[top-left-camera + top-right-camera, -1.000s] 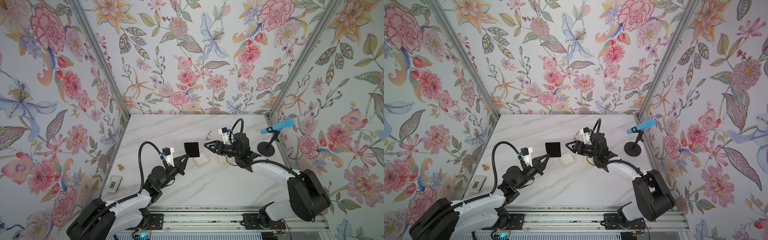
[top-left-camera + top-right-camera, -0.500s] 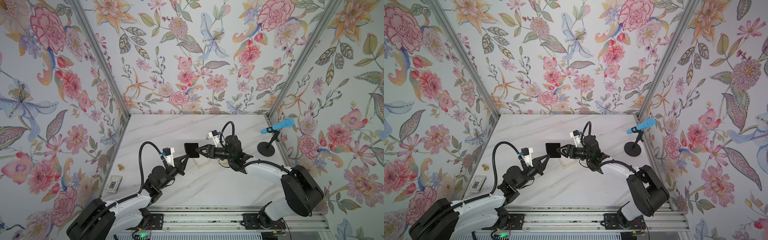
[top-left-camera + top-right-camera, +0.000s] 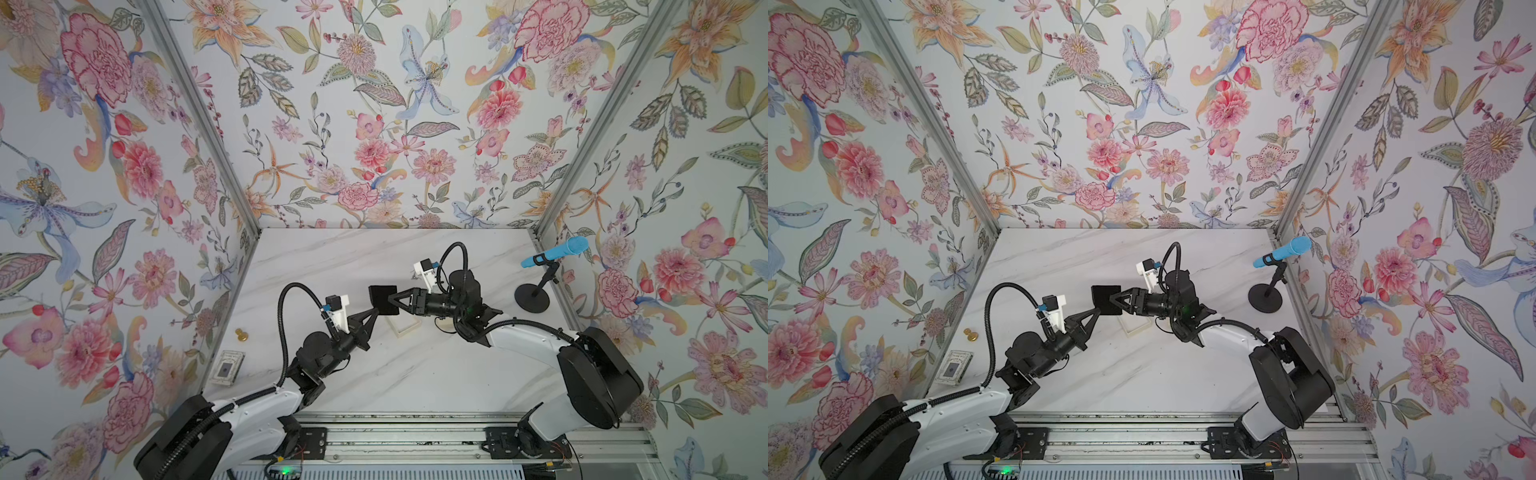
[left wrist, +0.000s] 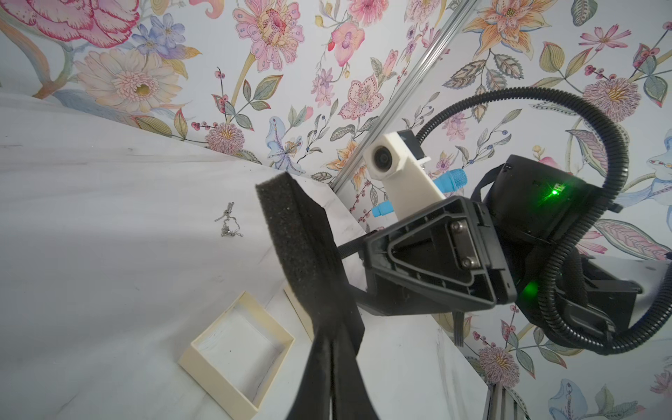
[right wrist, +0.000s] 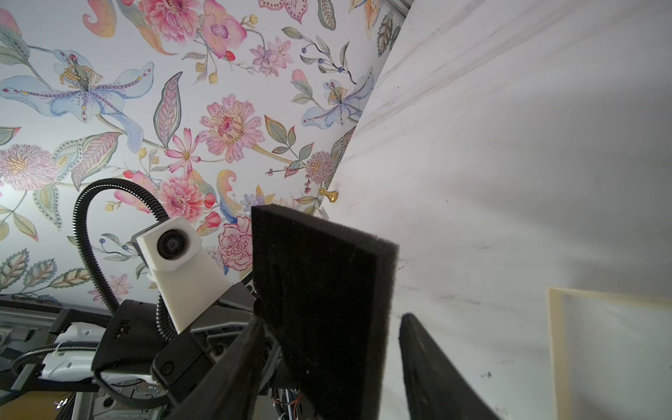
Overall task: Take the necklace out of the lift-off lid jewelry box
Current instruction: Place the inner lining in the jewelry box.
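The necklace (image 4: pixel 229 222) lies loose on the surface (image 4: pixel 109 218), centre-left in my left wrist view, outside the empty box (image 4: pixel 212 382). My left pincer (image 4: pixel 329 349) clamps a foam pad (image 4: pixel 298 247), and my right pincer (image 5: pixel 334 320) straddles it, half-wide. I judge a fumbled handover could drop the pad onto the chain.

Necklace (image 4: pixel 229 225) on table (image 4: pixel 91 218), near box (image 4: pixel 214 378)

Both arms are reaching to the black square foam pad (image 3: pixel 380 293).
The left gripper (image 3: pixel 375 311) is pinching it; the right gripper (image 3: pixel 392 300) is straddling it, jaws apart.
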`<action>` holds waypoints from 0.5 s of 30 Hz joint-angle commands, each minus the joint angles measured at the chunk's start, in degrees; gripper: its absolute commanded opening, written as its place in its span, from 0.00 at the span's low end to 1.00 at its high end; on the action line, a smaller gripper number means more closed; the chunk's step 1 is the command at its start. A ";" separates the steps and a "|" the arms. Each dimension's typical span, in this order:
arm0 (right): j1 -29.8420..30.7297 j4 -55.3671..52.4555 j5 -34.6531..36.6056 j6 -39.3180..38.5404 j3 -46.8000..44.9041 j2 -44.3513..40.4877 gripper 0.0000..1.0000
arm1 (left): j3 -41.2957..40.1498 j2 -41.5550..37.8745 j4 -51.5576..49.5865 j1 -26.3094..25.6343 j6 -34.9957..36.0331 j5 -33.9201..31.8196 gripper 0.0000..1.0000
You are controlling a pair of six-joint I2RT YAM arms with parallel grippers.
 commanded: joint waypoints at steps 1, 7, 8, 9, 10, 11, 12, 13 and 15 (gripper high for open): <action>1.72 3.42 -1.19 1.40 1.55 1.20 0.49 | 0.56 0.51 2.23 -0.66 0.37 0.36 0.00; 1.90 -0.74 0.15 -0.57 3.14 0.64 0.09 | 0.55 1.46 1.96 -0.74 0.20 -0.45 0.00; 1.90 -2.35 0.42 -1.58 3.53 0.30 0.07 | 0.65 1.63 1.51 -0.67 0.03 -0.96 0.00; 1.77 -4.37 0.69 -2.64 4.05 -0.11 0.06 | 0.72 1.76 1.11 -0.67 -0.05 -1.31 0.01; 1.56 -7.26 1.19 -4.24 4.93 -0.64 0.06 | 0.69 1.71 0.76 -0.67 -0.06 -1.68 0.04; 1.22 -11.00 1.76 -6.19 6.00 -1.13 0.06 | 0.74 1.50 0.22 -0.69 -0.13 -2.13 0.11; 1.12 -14.84 2.04 -8.03 7.02 -1.48 0.06 | 0.78 1.23 -0.90 -0.71 -0.22 -2.82 0.16; 1.11 -19.69 2.34 -10.59 8.75 -1.60 0.06 | 0.96 0.58 -2.51 -0.62 -0.16 -3.78 0.22; -1.75 -29.29 2.99 -15.45 12.32 -1.06 0.05 | 1.39 -1.15 -6.51 -0.64 0.51 -5.83 0.31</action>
